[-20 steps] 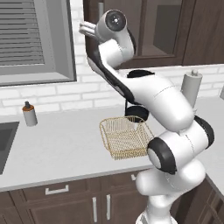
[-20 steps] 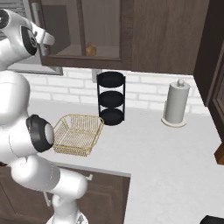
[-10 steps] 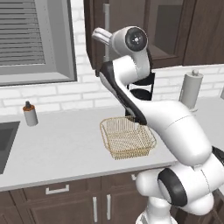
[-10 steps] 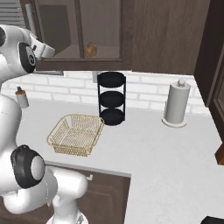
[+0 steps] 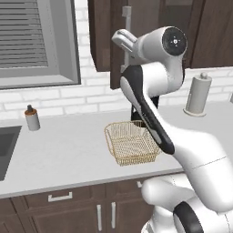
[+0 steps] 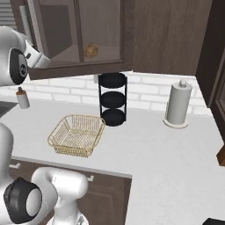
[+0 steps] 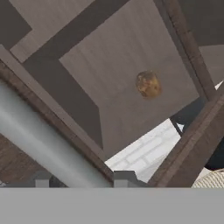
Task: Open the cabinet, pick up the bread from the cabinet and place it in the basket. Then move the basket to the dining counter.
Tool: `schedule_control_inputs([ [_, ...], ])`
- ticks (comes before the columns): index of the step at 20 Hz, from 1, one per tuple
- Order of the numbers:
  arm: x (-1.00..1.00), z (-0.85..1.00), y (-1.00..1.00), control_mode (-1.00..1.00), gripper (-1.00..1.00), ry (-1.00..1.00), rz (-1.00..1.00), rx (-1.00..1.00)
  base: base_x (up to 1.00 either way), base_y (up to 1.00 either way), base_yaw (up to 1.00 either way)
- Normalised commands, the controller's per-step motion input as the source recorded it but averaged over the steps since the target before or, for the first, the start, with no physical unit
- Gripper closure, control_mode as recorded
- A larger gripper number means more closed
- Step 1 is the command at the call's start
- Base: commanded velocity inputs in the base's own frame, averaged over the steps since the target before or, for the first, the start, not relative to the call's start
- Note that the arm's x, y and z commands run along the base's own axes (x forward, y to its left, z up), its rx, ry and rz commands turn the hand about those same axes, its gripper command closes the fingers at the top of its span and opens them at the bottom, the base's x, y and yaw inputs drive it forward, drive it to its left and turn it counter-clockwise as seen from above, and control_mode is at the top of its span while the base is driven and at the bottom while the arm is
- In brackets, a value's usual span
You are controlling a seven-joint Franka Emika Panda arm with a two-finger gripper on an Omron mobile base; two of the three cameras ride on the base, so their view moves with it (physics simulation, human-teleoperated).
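Observation:
The cabinet (image 6: 101,30) hangs above the worktop with its left glass door (image 5: 119,45) swung partly out. My gripper (image 7: 83,179) is shut on that door's long silver handle (image 7: 48,140), which runs between the two finger tips (image 7: 124,177). In the left base view the gripper (image 5: 126,32) is up at the handle (image 5: 126,16). The bread (image 6: 91,49), a small golden-brown lump, lies on the cabinet shelf; it sits ahead of the hand as bread (image 7: 148,84). The golden wire basket (image 5: 132,143) stands empty on the worktop below, also seen as basket (image 6: 77,135).
A black three-tier rack (image 6: 113,99) stands behind the basket against the brick wall. A paper towel roll (image 6: 178,103) is to the right, and a small bottle (image 5: 32,118) and the sink (image 5: 5,145) are to the left. Lower cabinets (image 5: 68,214) front the worktop.
The arm has swung round and pulled the cabinet door outward by its handle. The bread now shows behind the opened door. The basket has not moved.

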Motion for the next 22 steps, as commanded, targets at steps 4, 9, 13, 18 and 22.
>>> schedule_control_inputs([
  [4,-1.00,0.46,-1.00,-1.00,1.00,0.03,0.00,0.13,0.00,0.00,0.00],
  [9,-1.00,0.29,-1.00,-1.00,1.00,0.11,0.00,0.08,0.00,0.00,0.00],
  [13,-1.00,0.15,-1.00,-1.00,1.00,0.03,0.00,0.11,0.00,0.00,0.00],
  [18,-0.97,0.02,-0.79,-1.00,-1.00,0.05,0.00,0.08,0.00,0.00,0.00],
  [22,-0.64,-0.45,0.11,-1.00,-1.00,0.04,0.00,0.00,0.00,0.00,0.00],
])
